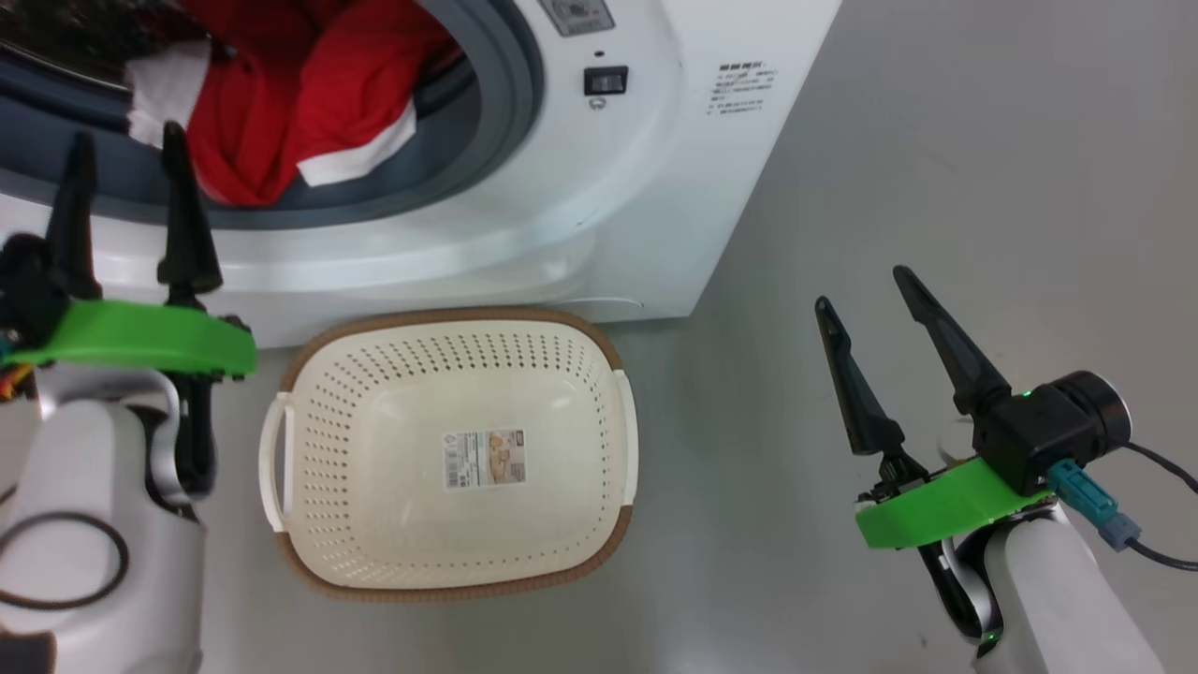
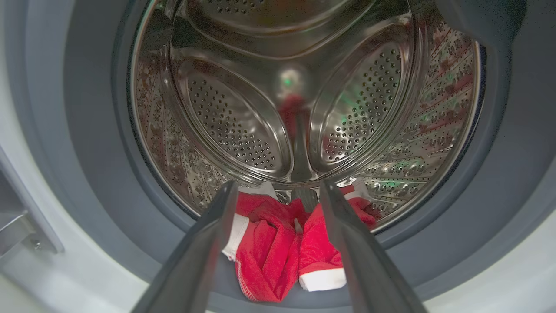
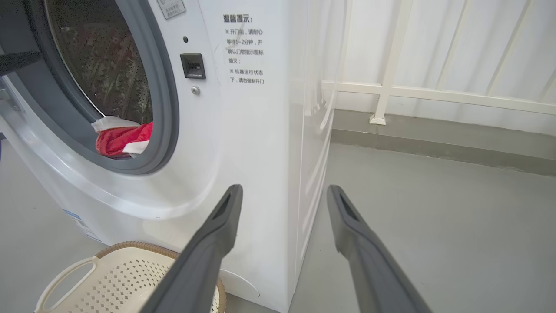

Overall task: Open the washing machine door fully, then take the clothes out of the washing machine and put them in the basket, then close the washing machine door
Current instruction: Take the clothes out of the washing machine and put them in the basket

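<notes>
head view, looking down: white front-loading washing machine (image 1: 655, 140) across the top, round mouth uncovered and lined by a grey rubber ring (image 1: 510, 122). clothes (image 1: 281, 112), a red bundle with white trim, heaped at the front bottom of the perforated steel drum (image 2: 234, 126) and draped outward over the lower lip of the ring. cream perforated basket (image 1: 449, 323) with brown rim on the grey floor (image 1: 936, 187), close against the machine's front below the mouth, between the two arms, sticker (image 1: 484, 459) flat on its bottom. left gripper (image 1: 128, 133) at the left, fingers spread wide and pointed toward the mouth, tips level with the ring's lower part, just beside the white part of the clothes; nothing pinched. left wrist view: both dark fingers (image 2: 208, 234) flanking the red bundle, tips near the fabric, contact not discernible. right gripper (image 1: 861, 286) at the lower right, over the floor, well apart from machine and basket, fingers likewise spread and empty. right wrist view: same fingers aimed past the machine's right front corner, with printed label (image 3: 243, 48) and small black latch socket (image 3: 193, 65) on the machine's front, white railing (image 3: 391, 65) behind.
</notes>
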Controlling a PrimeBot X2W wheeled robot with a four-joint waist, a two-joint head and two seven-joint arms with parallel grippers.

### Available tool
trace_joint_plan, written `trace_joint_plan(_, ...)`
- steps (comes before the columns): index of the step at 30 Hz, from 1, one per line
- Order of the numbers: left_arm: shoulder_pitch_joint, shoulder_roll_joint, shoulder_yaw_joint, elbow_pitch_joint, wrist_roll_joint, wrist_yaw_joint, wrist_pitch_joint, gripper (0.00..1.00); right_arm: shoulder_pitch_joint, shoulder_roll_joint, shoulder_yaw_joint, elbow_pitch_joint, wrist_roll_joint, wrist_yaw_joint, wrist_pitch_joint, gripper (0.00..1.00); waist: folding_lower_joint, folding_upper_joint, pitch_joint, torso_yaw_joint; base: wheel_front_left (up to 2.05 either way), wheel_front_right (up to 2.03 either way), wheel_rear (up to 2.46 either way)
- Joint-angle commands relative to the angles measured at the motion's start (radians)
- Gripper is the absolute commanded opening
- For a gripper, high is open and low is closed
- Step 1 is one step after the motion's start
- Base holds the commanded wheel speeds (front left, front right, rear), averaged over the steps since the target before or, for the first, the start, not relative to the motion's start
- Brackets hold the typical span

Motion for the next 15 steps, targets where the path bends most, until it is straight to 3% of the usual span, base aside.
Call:
trace_joint_plan(1, -0.026, 0.039, 0.034, -0.013, 0.017, -0.01, -0.008, 1.0, -0.017, 0.002, 0.021, -0.027, 0.008, 0.006, -0.006, 1.0, 0.0, -0.0001, 0.034, -0.018, 0.0, 0.0, 0.0)
trace_joint_plan(8, -0.151, 0.055, 0.045, 0.08, 0.054, -0.037, -0.008, 1.0, -0.046, 0.002, 0.022, -0.038, 0.016, 0.006, -0.006, 1.0, 0.0, -0.0001, 0.095, -0.043, 0.0, 0.0, 0.0)
trace_joint_plan(15, -0.269, 0.083, 0.012, 0.253, 0.108, -0.012, 0.004, 1.0, -0.062, 0.002, 0.034, -0.026, 0.023, 0.006, -0.006, 1.0, 0.0, -0.0001, 0.137, -0.059, 0.0, 0.0, 0.0)
